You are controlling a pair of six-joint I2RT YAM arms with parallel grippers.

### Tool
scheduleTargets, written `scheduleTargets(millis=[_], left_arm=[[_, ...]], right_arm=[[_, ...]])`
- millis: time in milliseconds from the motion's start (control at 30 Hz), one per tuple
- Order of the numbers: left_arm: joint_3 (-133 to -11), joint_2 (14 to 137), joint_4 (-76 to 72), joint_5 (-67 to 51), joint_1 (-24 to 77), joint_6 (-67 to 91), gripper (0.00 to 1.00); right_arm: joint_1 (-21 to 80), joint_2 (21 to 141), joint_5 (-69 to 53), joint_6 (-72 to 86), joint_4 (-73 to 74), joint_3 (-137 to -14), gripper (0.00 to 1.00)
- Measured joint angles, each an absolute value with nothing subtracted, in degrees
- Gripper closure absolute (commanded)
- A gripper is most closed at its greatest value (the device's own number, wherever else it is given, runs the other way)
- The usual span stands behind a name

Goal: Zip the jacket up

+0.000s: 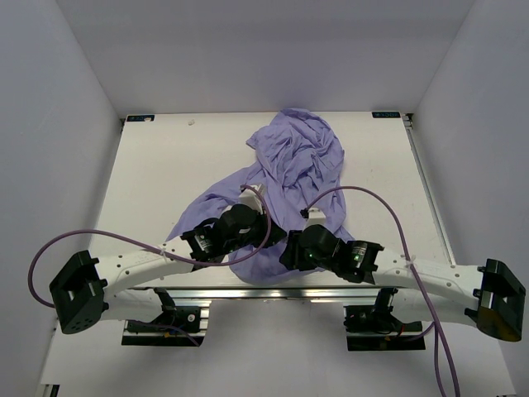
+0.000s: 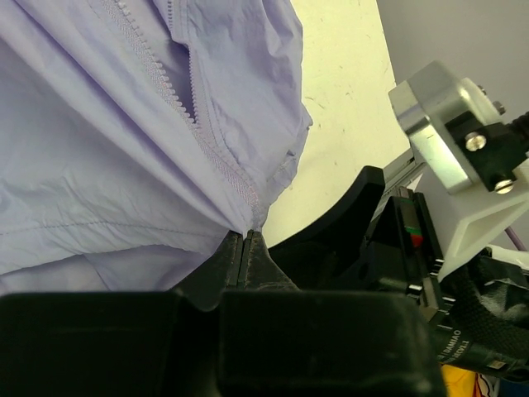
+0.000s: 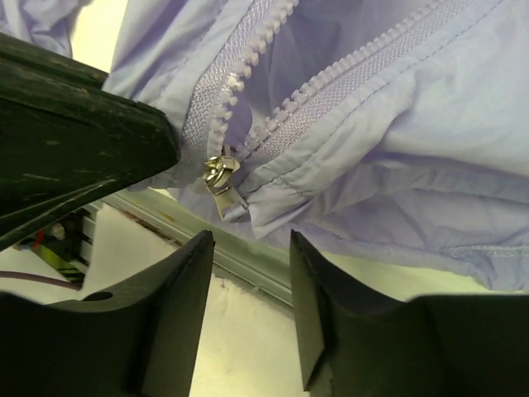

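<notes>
The lavender jacket [image 1: 293,169] lies crumpled on the white table, its lower edge reaching the near rail between the arms. My left gripper [image 1: 252,231] is shut on the jacket's bottom hem [image 2: 246,225], right at the foot of one zipper row [image 2: 157,74]. In the right wrist view the silver zipper slider [image 3: 221,176] sits at the bottom where the two tooth rows meet, its pull tab hanging down. My right gripper [image 3: 248,248] stands open just below the slider, with nothing between its fingers. The left gripper's black finger [image 3: 83,141] shows beside the slider.
The table's metal front rail [image 3: 248,266] runs just under the jacket's hem. Purple cables [image 1: 388,207] loop from both arms over the table [image 1: 165,165]. White enclosure walls stand on three sides. The right arm's wrist block [image 2: 450,124] sits close to the left gripper.
</notes>
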State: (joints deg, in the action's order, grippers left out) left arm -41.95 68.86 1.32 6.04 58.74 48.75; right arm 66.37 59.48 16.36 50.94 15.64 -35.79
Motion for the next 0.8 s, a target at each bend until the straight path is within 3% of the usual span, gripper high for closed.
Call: scheduleTargets(millis=[500,633,800], left_arm=[[-41.95,68.47,1.30,6.92,59.11,49.95,1.00],[-41.95,68.36,1.30,7.03,59.18,50.35,1.00],[-41.93,67.61,1.28,7.35,59.44,50.65,1.00]], right_arm=[[69.49,63.61,23.27,51.59,10.98,-35.92,0.54],[71.13,66.30,27.38,52.90,11.51,-37.12,0.74],[72.31,66.78,32.12,55.75,13.43,-38.11,0.77]])
